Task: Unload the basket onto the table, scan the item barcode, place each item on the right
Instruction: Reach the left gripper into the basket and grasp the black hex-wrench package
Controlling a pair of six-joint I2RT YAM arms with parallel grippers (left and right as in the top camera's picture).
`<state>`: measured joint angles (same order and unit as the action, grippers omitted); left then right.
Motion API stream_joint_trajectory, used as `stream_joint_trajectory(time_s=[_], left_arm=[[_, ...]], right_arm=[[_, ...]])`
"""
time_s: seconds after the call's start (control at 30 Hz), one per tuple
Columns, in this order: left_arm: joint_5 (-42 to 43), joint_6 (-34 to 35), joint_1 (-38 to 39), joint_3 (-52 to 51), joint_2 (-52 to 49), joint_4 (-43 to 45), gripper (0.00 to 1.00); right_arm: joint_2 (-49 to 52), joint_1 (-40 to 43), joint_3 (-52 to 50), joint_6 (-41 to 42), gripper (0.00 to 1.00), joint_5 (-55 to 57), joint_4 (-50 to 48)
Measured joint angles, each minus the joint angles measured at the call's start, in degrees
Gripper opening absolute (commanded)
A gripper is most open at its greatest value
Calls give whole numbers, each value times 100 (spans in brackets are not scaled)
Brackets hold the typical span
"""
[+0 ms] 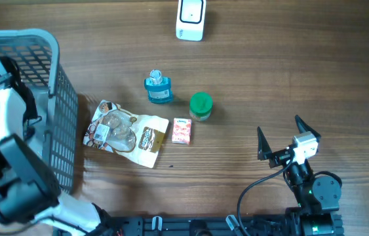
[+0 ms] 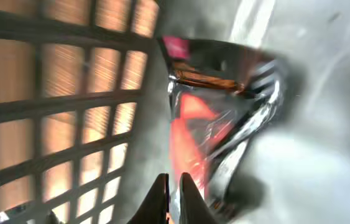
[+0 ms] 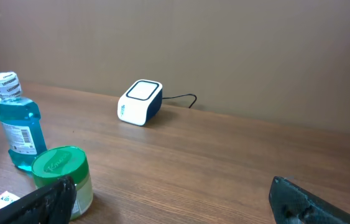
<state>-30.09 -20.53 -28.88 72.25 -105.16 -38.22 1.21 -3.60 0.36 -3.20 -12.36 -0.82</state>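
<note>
At the far left the basket (image 1: 58,92) stands on the table (image 1: 302,65), with the left arm reaching down into it. In the left wrist view the left gripper (image 2: 172,198) is clenched, fingers drawn together at the lower edge of a shiny red-and-black packet (image 2: 218,118) that leans against the basket's grid wall. Blur prevents telling whether foil is pinched between the fingers. The packet's long axis runs away from the fingertips, roughly in line with them. It is judged to be the item for scanning, and it lies wholly inside the basket. Mid-table sit a snack bag (image 1: 126,133), a blue bottle (image 1: 158,88), a pink box (image 1: 181,130) and a green-lidded jar (image 1: 201,106), none touched. The scanner (image 1: 190,19) stands at the rear centre, well apart from the basket, so the packet must travel up and rightward to reach it. At the right, the right gripper (image 1: 278,126) is spread wide and empty.
</note>
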Motion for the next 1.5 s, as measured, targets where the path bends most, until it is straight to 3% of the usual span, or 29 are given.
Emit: stream_joint_trajectory(time_s=[0.2,0.3,0.33,0.37,0.4,0.47,0.57,0.73,0.87,1.0,1.03,1.2,1.23,1.33,1.37,1.5], left_arm=[[87,542,61,-4,2330,-304,4],[203,754,61,-4,2973,-380,53],[328,907,61,-2,3117,-463,87],[404,970,61,2,3126,-520,100],[494,1025,61,2,3077,-581,100],[627,1086,61,2,2732,-603,98],[715,1117,61,2,1897,-704,78],[728,1113,61,0,463,-697,78],[339,1071,59,-4,-28,-610,77],[179,1038,-46,-74,-116,-216,67],[153,1032,-103,-168,-116,-76,64],[81,973,-249,-575,-111,334,19],[74,914,-247,-595,-111,352,15],[-13,907,-258,-599,-111,400,10],[-17,907,-258,-599,-111,400,4],[-85,890,-258,-599,-107,415,4]], right_arm=[[0,0,0,2,100,0,-2],[0,0,0,2,100,0,-2],[0,0,0,2,100,2,0],[0,0,0,0,100,0,0],[0,0,0,0,100,0,2],[0,0,0,0,100,0,0],[0,0,0,2,100,0,0],[0,0,0,2,100,2,-2],[0,0,0,2,100,2,0],[0,0,0,0,100,2,0],[0,0,0,0,100,0,0],[0,0,0,0,100,0,0],[0,0,0,0,100,0,0],[0,-2,0,2,100,2,0],[0,0,0,2,100,2,-2],[0,0,0,0,100,2,0]])
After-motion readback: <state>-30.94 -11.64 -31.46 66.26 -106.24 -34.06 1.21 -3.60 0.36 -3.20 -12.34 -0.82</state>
